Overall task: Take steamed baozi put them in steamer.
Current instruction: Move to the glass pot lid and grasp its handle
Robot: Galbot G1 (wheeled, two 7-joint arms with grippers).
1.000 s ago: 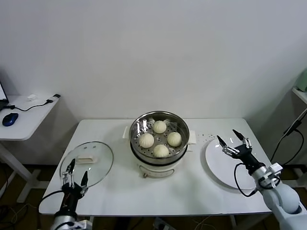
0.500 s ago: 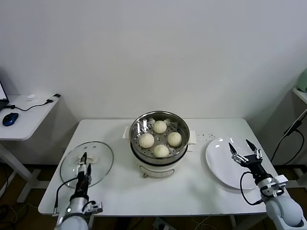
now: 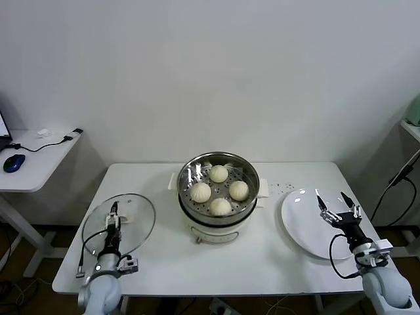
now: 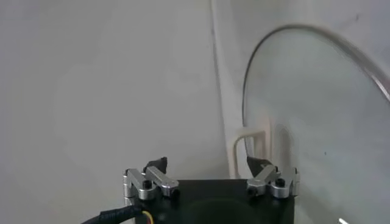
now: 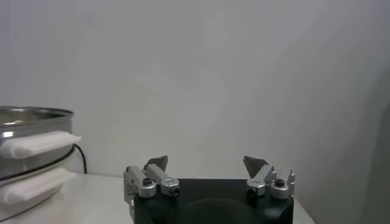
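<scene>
Resting in steamer (image 3: 218, 172), baozi (image 3: 220, 191) far from right claw (image 3: 338, 199)

**Both arms held low, jaws spread**

The left gripper (image 3: 113, 211) is lowered at the near left, its jaws parted and nothing held. The right gripper (image 3: 336, 203) is poised at the near right, fingers splayed and nothing held.

You have a white table (image 3: 164, 262) carrying three things directly on its top. The steamer (image 3: 218, 190) stands near the middle, toward twelve o'clock, on its white base with side handles. A round glass lid (image 3: 119, 224) lies flat at about nine o'clock near the table's left edge, and a flat white plate (image 3: 308, 226) lies at about three o'clock near the right edge.
</scene>
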